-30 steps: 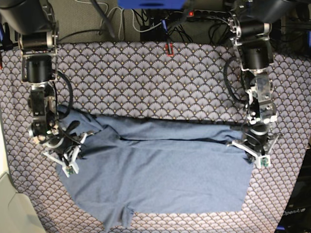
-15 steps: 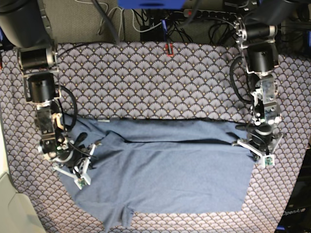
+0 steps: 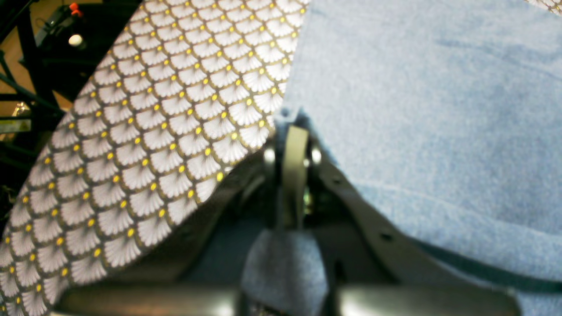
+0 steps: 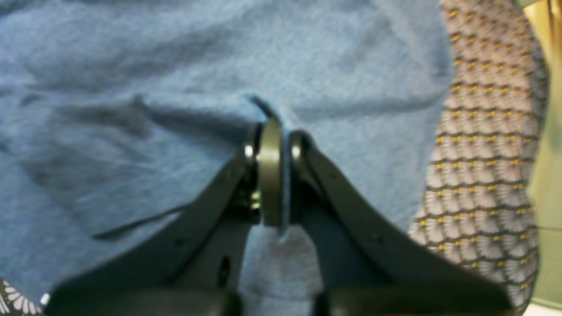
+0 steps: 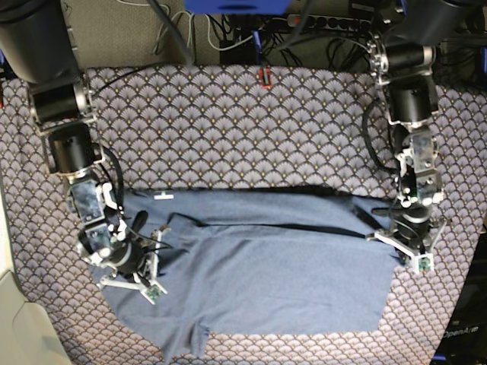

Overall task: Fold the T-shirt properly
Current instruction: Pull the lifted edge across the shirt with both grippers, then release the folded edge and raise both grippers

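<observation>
The slate-blue T-shirt (image 5: 259, 274) lies spread on the scallop-patterned tablecloth (image 5: 228, 129), its far part doubled over toward the front, and a small white neck tag (image 5: 163, 197) shows at its far left edge. My left gripper (image 5: 401, 242) is at the shirt's right edge. The left wrist view shows this gripper (image 3: 293, 140) shut on the edge of the T-shirt (image 3: 430, 109). My right gripper (image 5: 141, 266) is low on the shirt's left part. Seen from the right wrist, that gripper (image 4: 273, 145) is shut on a raised fold of the T-shirt (image 4: 131, 87).
Cables and a power strip (image 5: 304, 19) run along the back beyond the cloth. A small red object (image 5: 265, 76) lies at the cloth's far edge. A pale surface (image 5: 14, 319) borders the table at the front left. The tablecloth (image 3: 145, 131) ends at a dark drop on the right.
Both grippers have moved toward the front edge with the cloth in them. The doubled-over layer now reaches further forward, and the neck tag has come into view.
</observation>
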{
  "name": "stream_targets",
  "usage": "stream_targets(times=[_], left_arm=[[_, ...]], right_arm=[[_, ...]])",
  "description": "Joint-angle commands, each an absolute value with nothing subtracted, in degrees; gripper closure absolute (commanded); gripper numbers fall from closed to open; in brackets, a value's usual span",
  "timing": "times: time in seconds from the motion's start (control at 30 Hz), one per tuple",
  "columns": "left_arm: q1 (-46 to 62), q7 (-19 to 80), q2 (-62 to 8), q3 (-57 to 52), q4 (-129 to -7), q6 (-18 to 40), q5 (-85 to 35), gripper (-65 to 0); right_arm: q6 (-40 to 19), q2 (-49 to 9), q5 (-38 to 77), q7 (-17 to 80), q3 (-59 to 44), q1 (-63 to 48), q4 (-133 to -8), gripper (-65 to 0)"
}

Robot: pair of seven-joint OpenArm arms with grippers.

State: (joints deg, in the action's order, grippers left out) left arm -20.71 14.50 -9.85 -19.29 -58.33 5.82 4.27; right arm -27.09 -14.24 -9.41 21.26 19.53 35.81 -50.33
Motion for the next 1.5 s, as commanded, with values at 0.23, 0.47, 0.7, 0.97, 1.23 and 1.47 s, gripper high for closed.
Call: stream_targets(times=[0.23,0.47,0.7,0.97,1.23,1.47], left_arm=[[-22.6,12.7,-10.5,-19.3,-59.3,5.7,4.3,-14.6],[-22.7,12.7,-10.5,-19.4,-59.3,5.6,4.2,-14.8],[-22.7,13.2,-10.4,-19.7,-59.4,5.6,3.8,-17.5],[-16.3,13.3,-10.1,-20.0,-66.3,5.6,3.6,-24.6],[-6.3,13.3,-9.5,-23.7,-74.5,5.6,-3.8,-24.6],[-3.6,12.9,-9.5,-27.6,-71.5,5.6,-10.3,-24.7]], right_arm=[[-26.8,-14.0,-9.3,19.6,19.3,37.8,-51.3,0.0],[-26.8,-14.0,-9.4,19.8,19.3,38.0,-51.3,-9.1],[-26.8,-14.5,-9.4,19.8,19.2,37.8,-51.4,-29.8],[-26.8,-16.2,-9.3,22.4,7.2,35.1,-56.7,-31.0],[-26.8,-18.6,-9.3,25.9,-1.8,23.8,-70.8,-31.0],[-26.8,-17.5,-9.2,25.8,-7.8,13.8,-76.7,-31.0]])
